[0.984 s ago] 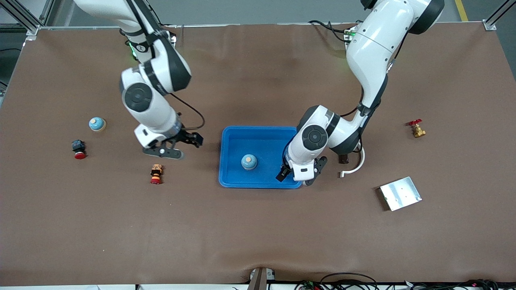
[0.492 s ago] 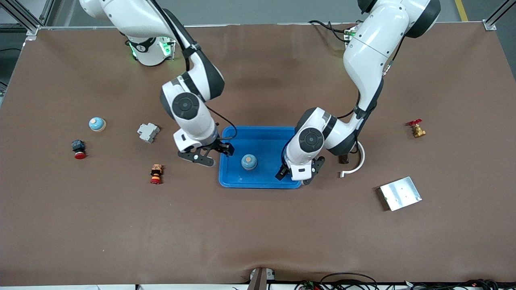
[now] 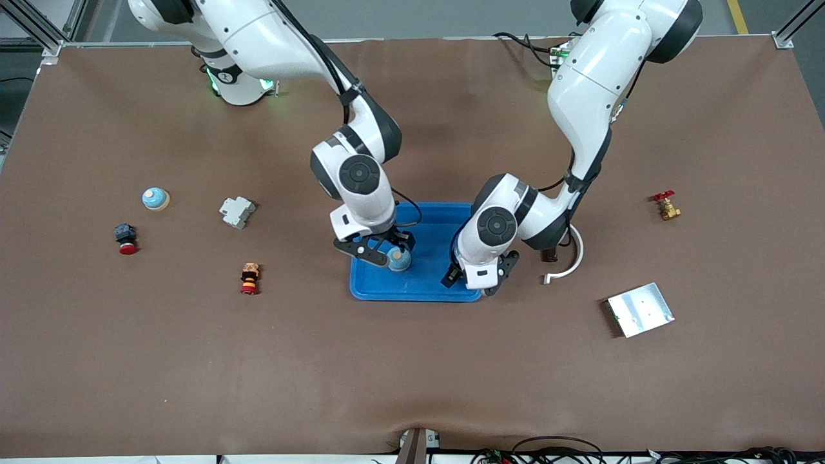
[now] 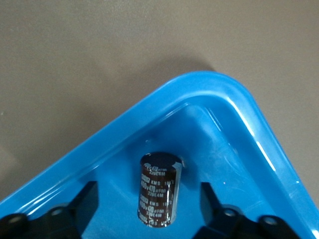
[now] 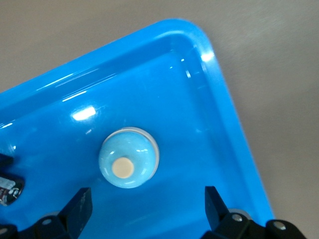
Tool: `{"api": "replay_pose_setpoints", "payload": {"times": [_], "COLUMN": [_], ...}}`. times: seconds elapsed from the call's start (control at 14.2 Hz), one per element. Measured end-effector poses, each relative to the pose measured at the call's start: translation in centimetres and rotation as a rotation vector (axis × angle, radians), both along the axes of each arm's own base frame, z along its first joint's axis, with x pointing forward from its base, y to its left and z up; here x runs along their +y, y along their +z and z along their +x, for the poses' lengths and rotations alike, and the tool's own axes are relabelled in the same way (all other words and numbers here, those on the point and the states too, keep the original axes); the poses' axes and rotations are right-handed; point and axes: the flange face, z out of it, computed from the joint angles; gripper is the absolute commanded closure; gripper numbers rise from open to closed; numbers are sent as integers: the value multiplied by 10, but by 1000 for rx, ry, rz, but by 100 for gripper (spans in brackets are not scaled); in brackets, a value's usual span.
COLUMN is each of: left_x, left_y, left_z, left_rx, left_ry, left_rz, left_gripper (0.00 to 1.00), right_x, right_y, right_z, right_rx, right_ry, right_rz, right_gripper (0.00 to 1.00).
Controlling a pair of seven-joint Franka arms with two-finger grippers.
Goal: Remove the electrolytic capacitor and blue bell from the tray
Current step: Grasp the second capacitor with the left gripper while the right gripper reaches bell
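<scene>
1. We see bare brown desk (image 3: 412, 374) all around the blue tray (image 3: 425, 219).
2. Our right pincer (image 3: 380, 248) hangs open over the bell (image 5: 128, 157) in the tray, gripping nothing.
3. Our left pincer (image 3: 474, 277) stands open astride the capacitor (image 4: 158, 189), which lies on its side in the tray's corner, fingers clear of it.

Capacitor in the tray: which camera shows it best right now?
Left wrist view: the capacitor lies between the open left gripper fingers. Right wrist view catches only its edge; the front view hides it under that arm.
</scene>
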Motion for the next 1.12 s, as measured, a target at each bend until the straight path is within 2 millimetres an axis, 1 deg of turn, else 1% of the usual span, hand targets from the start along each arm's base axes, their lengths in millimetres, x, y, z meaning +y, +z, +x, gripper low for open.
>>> {"api": "replay_pose_setpoints", "payload": {"times": [0.14, 0.28, 0.35, 0.63, 0.77, 0.91, 1.05, 1.12], "left_x": [1, 1, 2, 3, 3, 3, 4, 9], "left_y": [0, 1, 1, 4, 10, 21, 37, 46], "left_z": [1, 1, 2, 6, 9, 14, 19, 22], "left_rx": [-1, -2, -2, -9, -18, -35, -52, -56], "left_ry": [1, 3, 3, 8, 11, 15, 16, 2], "left_rz": [0, 0, 0, -5, -10, -19, -26, -25], "left_gripper": [73, 93, 97, 98, 98, 97, 97, 97], "right_x": [7, 13, 15, 21, 22, 22, 22, 22], "right_y": [-9, -16, -19, -34, -37, -42, -43, -44], "right_z": [2, 3, 3, 4, 6, 7, 8, 8], "right_rx": [-1, -6, -11, -21, -28, -30, -31, -32], "right_ry": [-13, -18, -18, -14, -9, -5, -4, -3], "right_rz": [0, 4, 6, 10, 4, -2, -4, -5], "right_gripper": [0, 0, 0, 0, 0, 0, 0, 0]}}
